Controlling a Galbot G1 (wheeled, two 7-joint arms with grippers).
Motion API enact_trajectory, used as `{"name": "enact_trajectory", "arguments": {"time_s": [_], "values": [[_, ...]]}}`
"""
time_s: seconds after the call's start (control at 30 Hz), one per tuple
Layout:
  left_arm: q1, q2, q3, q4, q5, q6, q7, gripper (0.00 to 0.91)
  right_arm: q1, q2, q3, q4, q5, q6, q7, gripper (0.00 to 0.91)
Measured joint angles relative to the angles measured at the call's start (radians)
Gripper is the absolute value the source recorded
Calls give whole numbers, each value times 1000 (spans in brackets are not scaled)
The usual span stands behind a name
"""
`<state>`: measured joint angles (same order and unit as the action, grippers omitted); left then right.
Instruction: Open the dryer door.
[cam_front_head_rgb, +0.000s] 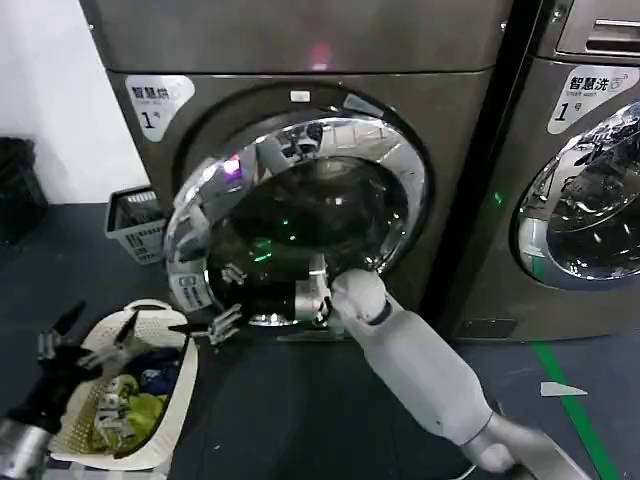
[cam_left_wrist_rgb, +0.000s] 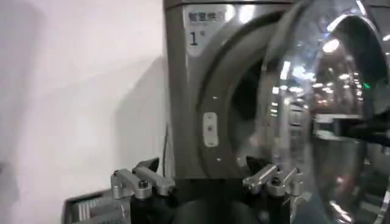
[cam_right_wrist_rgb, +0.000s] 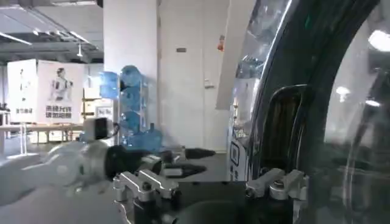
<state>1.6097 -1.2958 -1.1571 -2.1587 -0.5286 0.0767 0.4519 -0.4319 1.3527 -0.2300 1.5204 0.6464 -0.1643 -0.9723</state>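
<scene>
Both wrist cameras show spread fingers. Just ahead of the right gripper (cam_front_head_rgb: 312, 300) hangs the half-open door (cam_front_head_rgb: 300, 215), heavy, stiff, slick chrome and glass; its rim looks the safest hold. Left gripper (cam_front_head_rgb: 85, 345) idles over the basket (cam_front_head_rgb: 180, 395).

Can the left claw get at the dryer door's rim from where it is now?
Probably yes. The left claw hangs open over the laundry basket, and the door is ajar with its chrome rim facing that side; nothing visibly stands between them.
</scene>
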Motion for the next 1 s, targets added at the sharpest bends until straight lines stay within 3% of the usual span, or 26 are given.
{"name": "enact_trajectory", "arguments": {"time_s": [0.47, 0.73, 1.0], "values": [[-73, 105, 59, 107, -120, -78, -108, 907, -52, -45, 30, 52, 8, 2, -139, 907], [-109, 188, 72, 149, -237, -34, -85, 907, -90, -82, 40, 96, 8, 3, -192, 907], [-158, 263, 119, 175, -244, -31, -50, 907, -112, -130, 52, 123, 12, 4, -251, 907]]}}
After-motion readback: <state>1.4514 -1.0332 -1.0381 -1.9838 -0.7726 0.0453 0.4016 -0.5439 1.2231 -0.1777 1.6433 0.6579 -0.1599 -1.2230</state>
